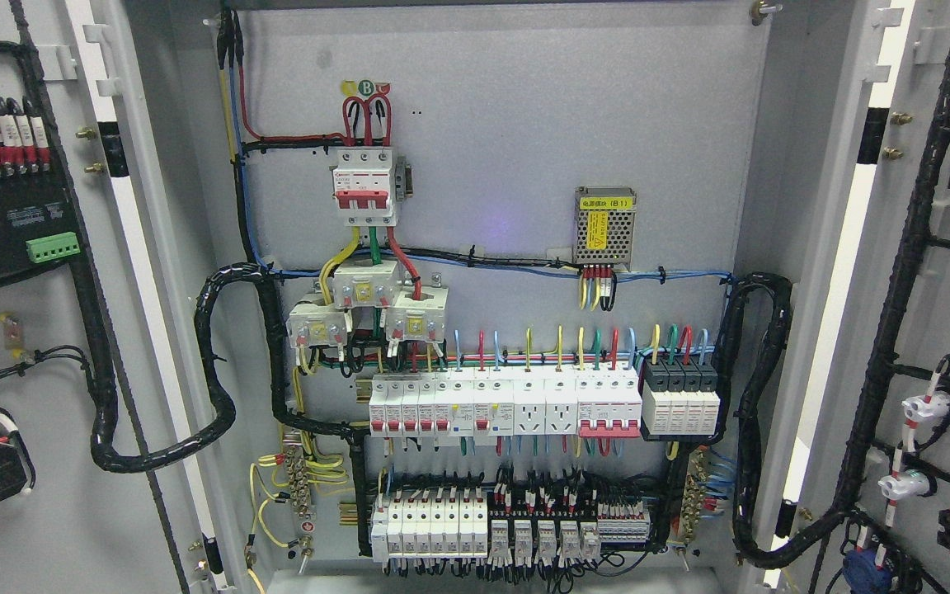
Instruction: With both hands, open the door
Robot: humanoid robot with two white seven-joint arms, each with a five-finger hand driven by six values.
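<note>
Both doors stood swung wide: the left door (38,346) lay to the left of the main breaker (365,188), the right door (928,330) far to its right, inner faces turned toward the camera. Neither hand showed, so the state of the fingers could not be told. The opening looked done — any last push belonged on bare door edges, clear of the looms (211,371) bridging the hinges. Open room lay only out front; the cabinet below the breaker was packed with wiring.

Neither arm nor hand of the robot shows anywhere in the head view.
</note>
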